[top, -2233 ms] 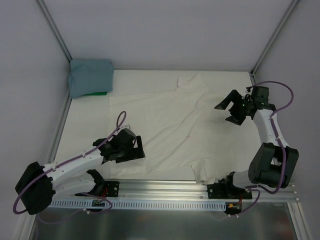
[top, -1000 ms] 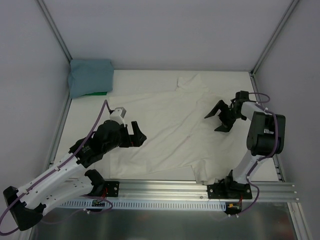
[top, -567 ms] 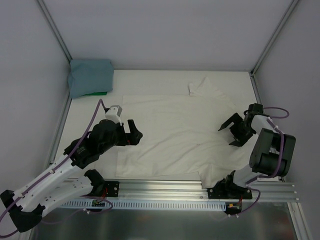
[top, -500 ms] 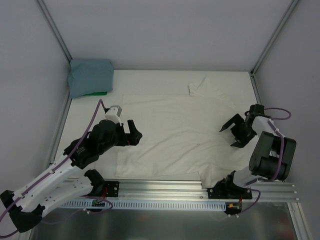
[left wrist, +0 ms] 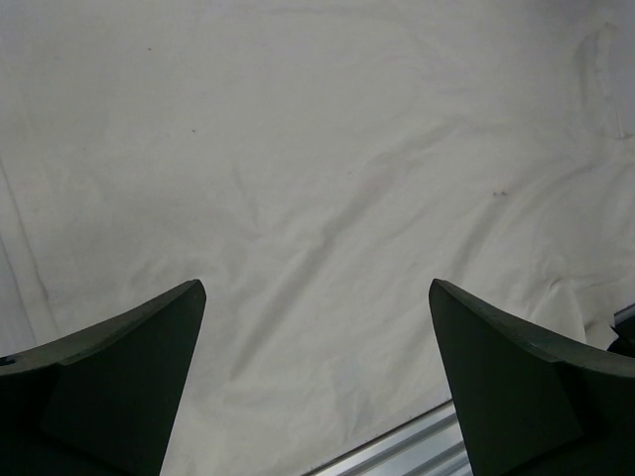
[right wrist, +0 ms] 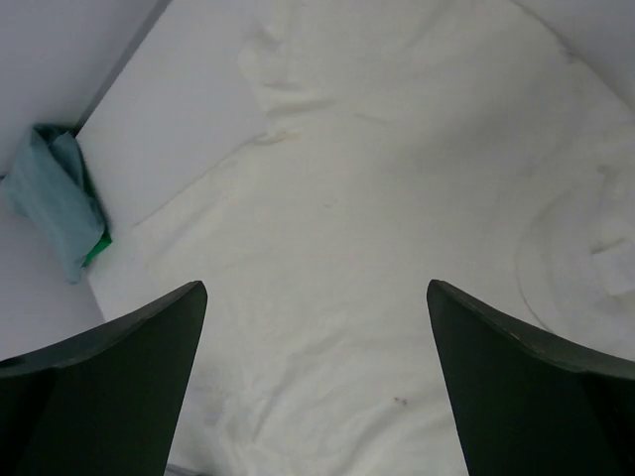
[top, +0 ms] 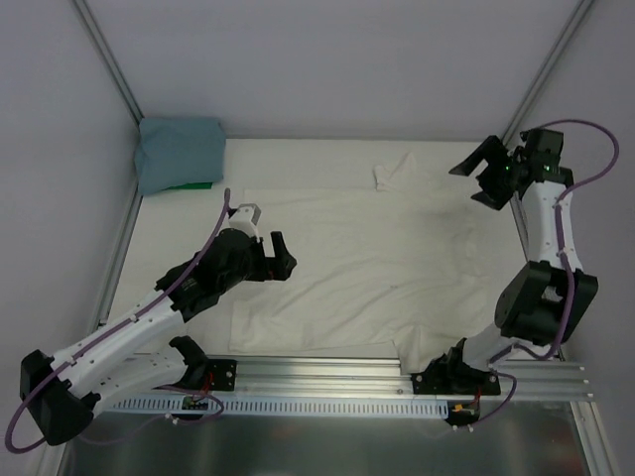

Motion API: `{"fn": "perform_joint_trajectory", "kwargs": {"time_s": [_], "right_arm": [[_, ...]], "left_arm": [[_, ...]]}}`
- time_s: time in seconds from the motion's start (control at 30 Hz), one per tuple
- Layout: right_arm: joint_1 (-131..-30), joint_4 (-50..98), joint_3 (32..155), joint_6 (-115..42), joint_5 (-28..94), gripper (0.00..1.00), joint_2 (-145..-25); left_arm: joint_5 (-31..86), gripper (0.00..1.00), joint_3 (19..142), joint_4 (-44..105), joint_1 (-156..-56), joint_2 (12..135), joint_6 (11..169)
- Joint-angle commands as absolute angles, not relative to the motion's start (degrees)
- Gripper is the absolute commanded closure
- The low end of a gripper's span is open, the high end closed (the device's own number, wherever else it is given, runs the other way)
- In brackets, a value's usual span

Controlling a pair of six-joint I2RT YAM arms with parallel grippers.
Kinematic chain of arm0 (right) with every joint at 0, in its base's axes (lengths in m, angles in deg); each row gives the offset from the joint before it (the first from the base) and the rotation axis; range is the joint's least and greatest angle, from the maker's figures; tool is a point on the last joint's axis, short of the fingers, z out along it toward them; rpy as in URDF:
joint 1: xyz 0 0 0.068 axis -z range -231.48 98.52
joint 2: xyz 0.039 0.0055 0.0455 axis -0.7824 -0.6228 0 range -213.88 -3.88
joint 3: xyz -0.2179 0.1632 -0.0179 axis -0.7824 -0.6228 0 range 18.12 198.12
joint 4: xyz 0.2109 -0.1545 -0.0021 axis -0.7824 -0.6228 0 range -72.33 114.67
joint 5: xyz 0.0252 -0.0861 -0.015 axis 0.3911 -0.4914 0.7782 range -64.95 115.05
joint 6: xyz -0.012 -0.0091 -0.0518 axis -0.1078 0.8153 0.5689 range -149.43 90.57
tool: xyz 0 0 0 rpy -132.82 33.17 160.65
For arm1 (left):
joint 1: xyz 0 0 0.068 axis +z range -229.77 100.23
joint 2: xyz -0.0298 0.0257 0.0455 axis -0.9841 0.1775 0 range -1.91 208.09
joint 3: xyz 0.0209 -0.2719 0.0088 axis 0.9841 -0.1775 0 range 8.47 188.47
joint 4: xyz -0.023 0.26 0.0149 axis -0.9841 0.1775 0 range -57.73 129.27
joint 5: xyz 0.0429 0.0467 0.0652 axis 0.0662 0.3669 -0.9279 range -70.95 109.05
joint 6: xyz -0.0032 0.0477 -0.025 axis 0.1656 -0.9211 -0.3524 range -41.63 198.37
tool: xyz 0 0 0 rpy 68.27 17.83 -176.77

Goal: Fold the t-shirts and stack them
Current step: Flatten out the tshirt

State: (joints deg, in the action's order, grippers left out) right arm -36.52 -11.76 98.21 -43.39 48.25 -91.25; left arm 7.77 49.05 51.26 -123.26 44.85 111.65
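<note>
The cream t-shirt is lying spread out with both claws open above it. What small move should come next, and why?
Probably lower the left gripper onto the left edge of the cream t-shirt and pinch it. That shirt lies flat and unfolded, neither the left nor the right gripper holds anything, and the teal t-shirt is already folded in the far-left corner.

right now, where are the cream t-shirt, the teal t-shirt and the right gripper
cream t-shirt (top: pixel 367 258): top view, middle of its spread-out body
teal t-shirt (top: pixel 179 154): top view, centre of the bundle in the far left corner
right gripper (top: pixel 463 187): top view, midway between its open jaws
</note>
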Motion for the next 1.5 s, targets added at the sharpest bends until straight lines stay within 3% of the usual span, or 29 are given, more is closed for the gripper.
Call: {"fn": "perform_joint_trajectory", "kwargs": {"time_s": [0.0, 0.33, 0.6, 0.73, 1.3, 1.4, 1.47], "right_arm": [[-37.59, -14.88, 114.46, -42.52, 56.13, 0.01, -105.50], [-38.03, -1.13, 146.85, -58.11, 72.30, 0.01, -142.18], [-39.00, 19.73, 157.06, -73.01, 76.03, 0.01, -157.57], [-39.18, 24.31, 159.54, -76.80, 74.72, 0.01, -161.03], [-45.41, 20.28, 157.52, -73.38, 74.27, 0.01, -165.69], [-46.82, 18.69, 156.38, -71.80, 74.44, 0.08, -164.90], [-47.17, 17.81, 155.06, -71.44, 74.36, 0.35, -164.46]], "left_arm": [[13.32, 0.01, 51.97, 42.48, -122.40, 51.86, 110.19], [18.97, 0.01, 52.24, 40.54, -122.40, 54.16, 105.19], [20.98, 0.01, 52.94, 40.36, -122.40, 55.92, 102.46], [21.51, 0.01, 53.30, 39.40, -122.40, 57.76, 102.54], [21.43, 0.02, 53.74, 38.51, -122.40, 61.02, 101.66], [20.81, 0.01, 52.51, 38.51, -122.40, 59.01, 101.75], [20.46, 0.01, 51.72, 38.60, -122.40, 58.12, 101.84]]}}
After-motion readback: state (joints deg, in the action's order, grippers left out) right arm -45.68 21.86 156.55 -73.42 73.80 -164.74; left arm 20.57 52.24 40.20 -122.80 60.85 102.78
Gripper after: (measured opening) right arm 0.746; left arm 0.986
